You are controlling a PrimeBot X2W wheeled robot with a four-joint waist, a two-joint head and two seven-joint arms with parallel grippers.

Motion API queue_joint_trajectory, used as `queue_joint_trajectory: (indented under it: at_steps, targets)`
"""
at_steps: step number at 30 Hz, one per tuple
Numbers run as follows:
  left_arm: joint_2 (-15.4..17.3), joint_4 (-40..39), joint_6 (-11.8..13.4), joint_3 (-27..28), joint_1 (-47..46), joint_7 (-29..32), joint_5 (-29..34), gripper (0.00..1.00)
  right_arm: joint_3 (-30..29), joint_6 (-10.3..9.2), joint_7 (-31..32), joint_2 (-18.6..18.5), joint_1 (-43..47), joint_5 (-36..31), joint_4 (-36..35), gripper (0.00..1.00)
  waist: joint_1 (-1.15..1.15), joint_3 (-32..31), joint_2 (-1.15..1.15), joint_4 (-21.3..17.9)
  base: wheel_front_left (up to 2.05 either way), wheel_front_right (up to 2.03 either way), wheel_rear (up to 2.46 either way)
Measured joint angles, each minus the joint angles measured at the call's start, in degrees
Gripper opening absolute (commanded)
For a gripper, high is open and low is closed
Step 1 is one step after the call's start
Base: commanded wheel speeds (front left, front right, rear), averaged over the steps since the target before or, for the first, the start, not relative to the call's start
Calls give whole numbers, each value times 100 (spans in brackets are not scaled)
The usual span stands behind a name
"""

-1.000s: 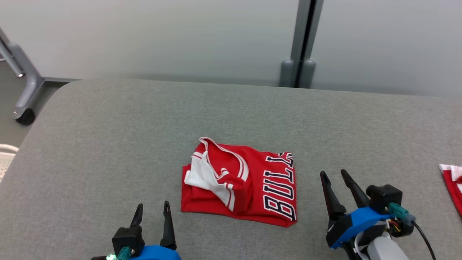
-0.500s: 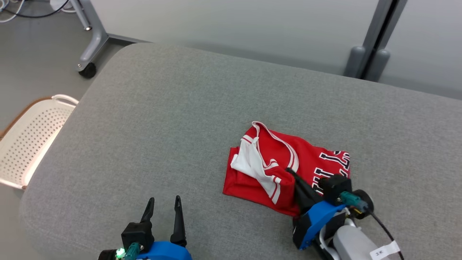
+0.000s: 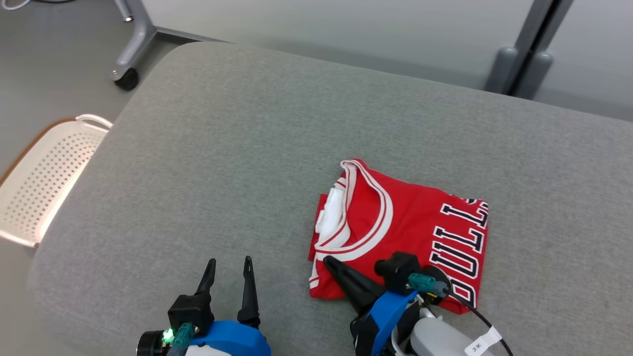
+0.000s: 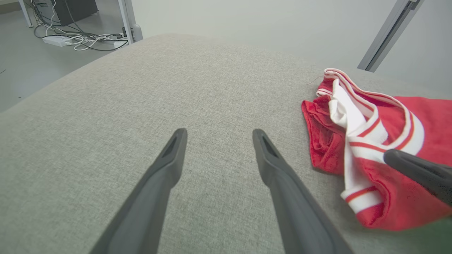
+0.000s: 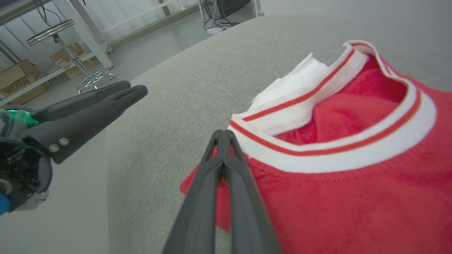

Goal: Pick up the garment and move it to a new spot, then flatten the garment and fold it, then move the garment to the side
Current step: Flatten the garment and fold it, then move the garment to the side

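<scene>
A red jersey with white trim and dark lettering, the garment (image 3: 405,222), lies folded on the grey padded table (image 3: 222,148). Its collar faces the left gripper (image 4: 374,141) and fills the right of the right wrist view (image 5: 353,176). My right gripper (image 3: 329,260) is shut, its joined fingertips (image 5: 222,132) resting over the white collar band at the garment's near-left edge. No cloth shows pinched between them. One right finger (image 4: 416,173) crosses the jersey in the left wrist view. My left gripper (image 3: 230,259) stands open over bare table (image 4: 219,132), left of the garment, and appears side-on (image 5: 134,90).
A white perforated basket (image 3: 39,183) sits off the table's left edge. A grey frame leg on a caster (image 3: 126,79) stands at the back left and a grey post (image 3: 524,64) at the back right. Cables (image 4: 77,35) lie on the floor.
The camera has turned left. My right gripper went from open beside the garment's right to shut at its near-left edge. The bunched white flap now lies flatter, with the collar spread open.
</scene>
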Motion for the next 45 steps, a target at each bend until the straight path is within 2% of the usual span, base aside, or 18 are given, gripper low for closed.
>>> queue_joint_trajectory:
  at_steps: [2,4,5,6,7,8,13,14,15,16,17,20,26,36,45]
  targets:
    - [1,-3,-1,14,-6,0,2,100,-24,0,0,3,-26,27,-18,0,0,-2,0,-51,0,0,0]
    - [-1,-30,7,65,-16,0,16,100,-399,0,0,-9,-93,-44,-58,0,0,-14,0,-240,0,0,0]
    - [-1,-30,7,65,-16,0,16,100,-399,0,0,-9,-93,-44,-58,0,0,-14,0,-240,0,0,0]
    - [-2,-52,14,120,-27,0,54,100,-888,0,-1,-56,-88,-246,-130,0,0,-36,0,-382,0,0,0]
    - [-2,-52,14,120,-27,0,54,100,-888,0,-1,-56,-88,-246,-130,0,0,-36,0,-382,0,0,0]
    - [-1,-73,29,183,-37,0,77,100,-1394,0,-2,-112,-16,-515,-243,0,0,-61,0,-538,0,0,0]
    - [-4,-86,29,320,-36,0,185,100,-2686,0,-1,-143,416,-1145,-445,0,0,-162,0,-948,0,0,0]
    - [-2,-88,29,371,-36,0,215,100,-2959,0,-1,-140,498,-1251,-497,8,-1,-191,0,-1029,0,0,0]
    - [-1,-89,32,407,-34,0,230,100,-3176,0,-1,-131,567,-1376,-547,49,0,-213,0,-1113,0,0,0]
    - [-1,-88,32,431,-32,0,259,100,-3378,0,0,-125,634,-1486,-602,96,-1,-240,0,-1191,0,0,0]
    - [-4,-88,37,472,-30,0,275,100,-3560,0,0,-115,714,-1568,-667,100,0,-269,0,-1270,0,0,0]
    - [-1,-75,56,613,8,0,360,100,-4013,0,-1,-86,943,-1823,-792,100,0,-364,0,-1484,0,0,0]
    - [-4,-13,43,824,175,0,568,100,-4411,-1,-1,-37,1308,-2131,-929,100,-1,-613,0,-1791,0,0,0]
    - [-8,77,-94,979,503,0,882,100,-4315,0,0,-23,1770,-1864,-1006,100,-1,-986,-1,-2036,0,0,0]
    - [-4,73,-157,945,520,0,872,100,-4090,0,0,-24,1866,-1636,-837,100,-1,-990,-1,-1980,0,0,0]
